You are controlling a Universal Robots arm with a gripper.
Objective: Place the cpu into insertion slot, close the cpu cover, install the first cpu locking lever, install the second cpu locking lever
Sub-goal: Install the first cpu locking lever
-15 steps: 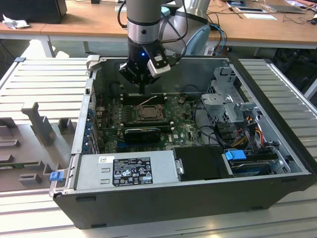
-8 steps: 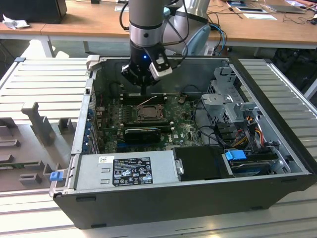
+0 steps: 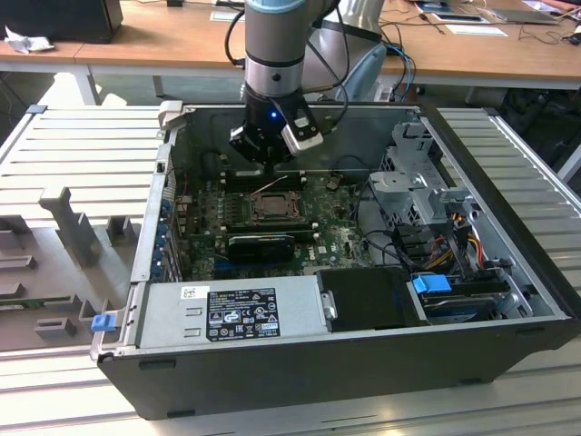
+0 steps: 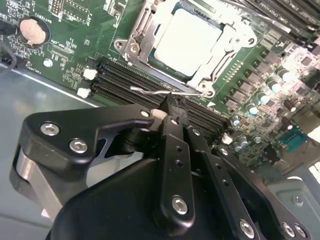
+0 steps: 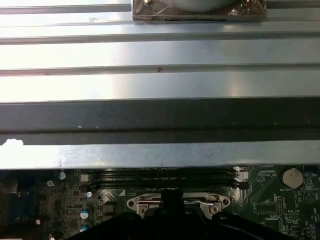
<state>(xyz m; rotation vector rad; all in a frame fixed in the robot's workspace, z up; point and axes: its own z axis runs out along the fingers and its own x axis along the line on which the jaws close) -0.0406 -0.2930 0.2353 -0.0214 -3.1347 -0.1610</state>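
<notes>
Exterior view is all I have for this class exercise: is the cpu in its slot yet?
Observer: Yes. In the second wrist view the cpu sits in the socket.
Operator: And the cpu cover?
Observer: The cpu cover lies down, framing the chip.
Operator: Where exactly is the gripper?
Observer: The gripper has its tip right by a thin wire lever at the socket's edge.

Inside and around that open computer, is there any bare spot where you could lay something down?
Yes: the ribbed metal table beside the case is bare toward the exterior view's left, and again on its right. Inside it's crowded: the gripper hangs over the cpu, with cables and drive bays packed alongside.
</notes>
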